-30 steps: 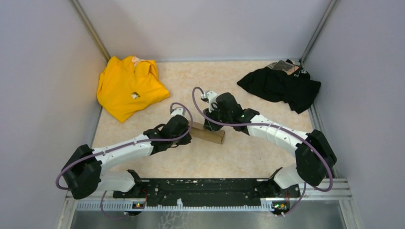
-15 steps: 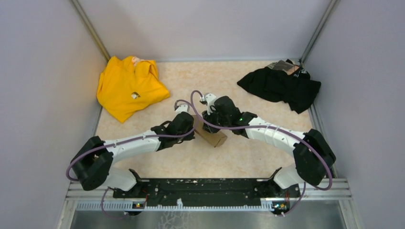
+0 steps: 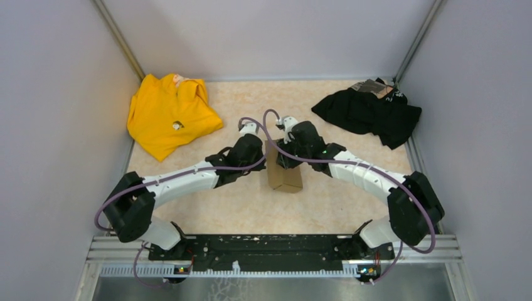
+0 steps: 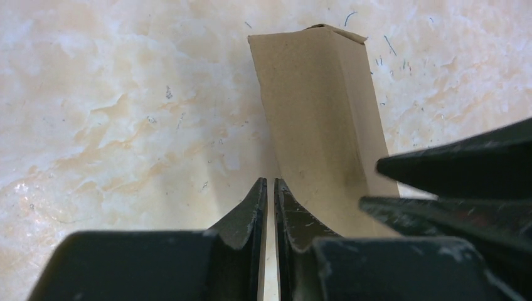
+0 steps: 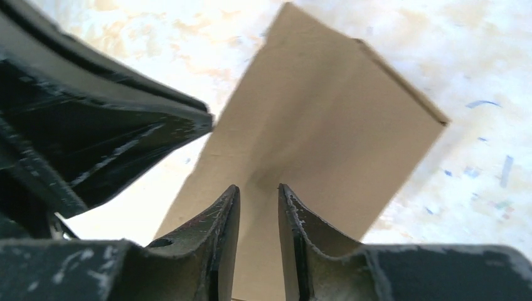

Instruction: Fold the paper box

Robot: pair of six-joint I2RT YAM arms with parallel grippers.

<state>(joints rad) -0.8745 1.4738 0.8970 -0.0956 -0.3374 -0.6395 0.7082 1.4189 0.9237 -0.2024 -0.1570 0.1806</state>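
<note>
wide shot first: the pale table (image 3: 326,200) has the yellow garment (image 3: 168,116) at far left and the black garment (image 3: 370,113) at far right, neither one in play. the left arm (image 3: 182,182) and right arm (image 3: 364,175) both reach to the centre and meet over the paper box (image 3: 285,179). it lies mid-table as a long brown sleeve, one end pointing at the bases. by my reading the body is already creased into shape. the near end looks shut, though the far end is too small to judge, so closing it may be what's left.

in close, the left gripper (image 4: 270,185) has its fingers drawn to a thin slit at the box's near left edge. i cannot tell whether a wall is pinched in there. the right gripper (image 5: 257,191) sits over the top panel with a narrow gap, cardboard showing through it. pinching or just hovering? cannot tell.

against a second ago, the box has swung round! it lay crosswise then, and now it runs lengthwise, a touch further right. both wrists have travelled with it, the left arm stretched further out. the garments haven't budged.
</note>
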